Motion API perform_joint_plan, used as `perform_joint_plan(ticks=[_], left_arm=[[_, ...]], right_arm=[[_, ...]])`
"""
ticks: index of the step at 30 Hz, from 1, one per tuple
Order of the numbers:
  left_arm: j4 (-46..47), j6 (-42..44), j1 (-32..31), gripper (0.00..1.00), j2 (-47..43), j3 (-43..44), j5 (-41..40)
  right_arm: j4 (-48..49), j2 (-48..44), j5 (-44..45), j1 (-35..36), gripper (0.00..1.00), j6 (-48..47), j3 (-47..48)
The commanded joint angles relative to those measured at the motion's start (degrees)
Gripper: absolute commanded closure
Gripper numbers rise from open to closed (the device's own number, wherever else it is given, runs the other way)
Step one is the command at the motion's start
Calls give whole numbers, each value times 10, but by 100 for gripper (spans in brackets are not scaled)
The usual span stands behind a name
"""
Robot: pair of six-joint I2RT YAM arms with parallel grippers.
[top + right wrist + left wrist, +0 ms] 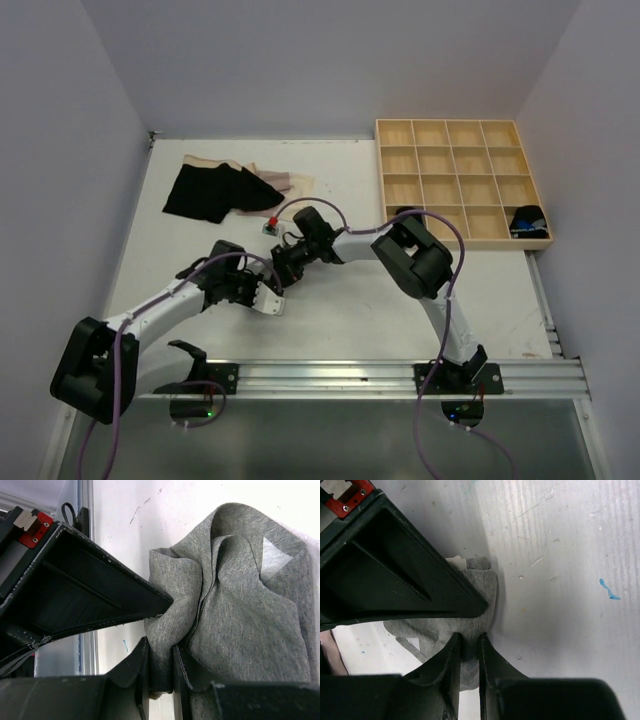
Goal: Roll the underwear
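step: judged early in the roll, grey underwear [240,615] bunched on worktop [350,320] left of centre, toward near edge | left tool [472,625] clenched on its edge | right tool [162,625] clenched on a fold | next: probably open right tool to let go of its fold, left pinch kept

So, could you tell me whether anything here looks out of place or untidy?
Nothing damaged or spilled. The grey underwear is bunched in crumpled folds, pinched by the left gripper and right gripper. The small red-topped object near the black underwear is the camera on the right gripper.
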Motion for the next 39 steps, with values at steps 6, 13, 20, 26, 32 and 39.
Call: perform_joint_plan(ticks=[6, 13, 20, 26, 32, 39], left_arm=[[-53, -9, -3, 96, 94, 53, -57], [-199, 13, 9, 100, 194, 145, -21], [-338, 30, 29, 100, 306, 281, 39], [-436, 28, 49, 98, 444, 430, 70], [-537, 38, 72, 92, 592, 567, 100], [-538, 34, 78, 88, 648, 609, 95]], right_arm=[[-126, -22, 114, -1, 57, -40, -43], [-145, -135, 233, -33, 38, -53, -99], [-106, -286, 348, -56, 37, -62, -188], [-91, -394, 342, -44, 43, -122, -237], [-139, -403, 406, 31, 44, -212, -201], [-118, -325, 491, 107, 41, -287, -139]])
